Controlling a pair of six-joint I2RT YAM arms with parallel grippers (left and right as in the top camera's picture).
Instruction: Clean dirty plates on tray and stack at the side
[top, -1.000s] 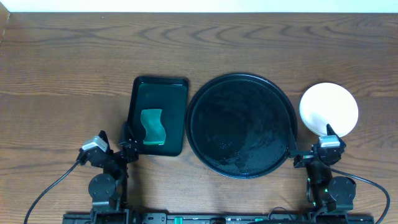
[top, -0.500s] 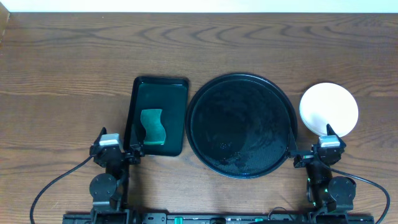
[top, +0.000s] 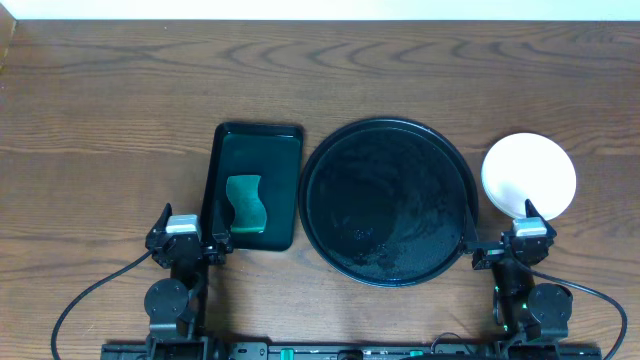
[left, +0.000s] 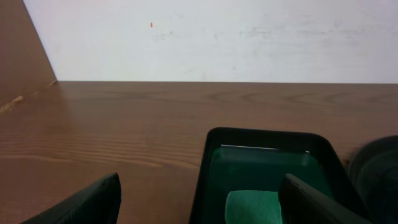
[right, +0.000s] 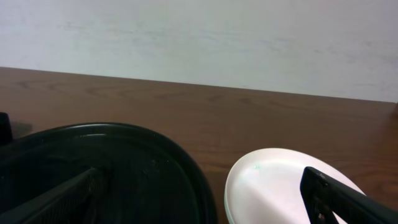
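Note:
The round black tray (top: 388, 195) lies in the middle of the table with nothing on it; its wet-looking surface also fills the lower left of the right wrist view (right: 124, 168). To its right a white plate (top: 529, 175) rests on the wood, also seen close up (right: 280, 186); whether other plates lie under it I cannot tell. My right gripper (top: 500, 224) stands open near the table's front edge, spanning the gap between the tray and the plate (right: 202, 202). My left gripper (top: 187, 237) is open and holds nothing, at the near left corner of the green tray (left: 199, 205).
A small rectangular dark green tray (top: 255, 145) sits left of the black tray and holds a green sponge (top: 246, 205), also visible between my left fingers (left: 252, 208). A pale wall rises behind the table's far edge.
My left gripper has swung to the right and now points straight ahead beside the green tray. The right arm, the plate and both trays have not moved.

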